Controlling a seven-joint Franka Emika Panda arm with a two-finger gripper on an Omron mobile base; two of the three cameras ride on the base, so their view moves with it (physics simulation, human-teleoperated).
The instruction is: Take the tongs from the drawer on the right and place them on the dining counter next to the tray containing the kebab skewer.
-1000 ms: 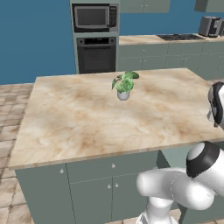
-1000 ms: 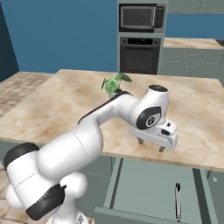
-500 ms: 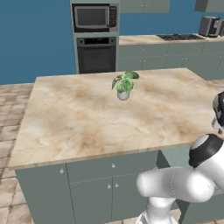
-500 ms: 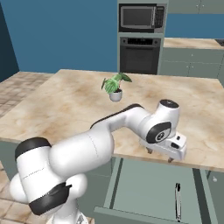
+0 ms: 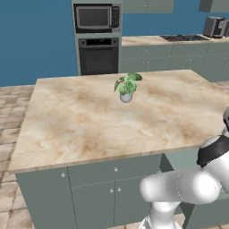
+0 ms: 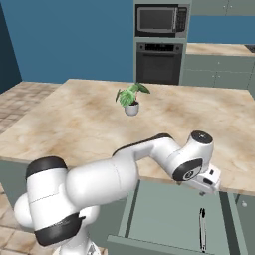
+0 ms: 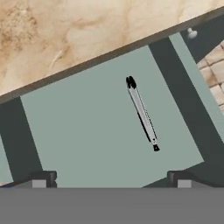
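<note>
The drawer (image 6: 169, 219) stands pulled out below the edge of the marbled island surface (image 6: 74, 124), and the tongs (image 7: 141, 113) lie flat on its grey-green floor, alone, toward the drawer's right part. In the hand view their long axis runs on a slant from upper left to lower right, with the wider black end nearest the island edge and the small dark tip pointing toward the drawer's front. In the right base view the tongs (image 6: 202, 229) lie lengthwise front to back in the drawer. The claw (image 7: 111, 179) hangs above the drawer, released, its two dark fingertips (image 7: 41, 178) spread wide and clear of the tongs, holding nothing. A small potted plant (image 5: 126, 87) stands on the island surface, well apart from the drawer.
</note>
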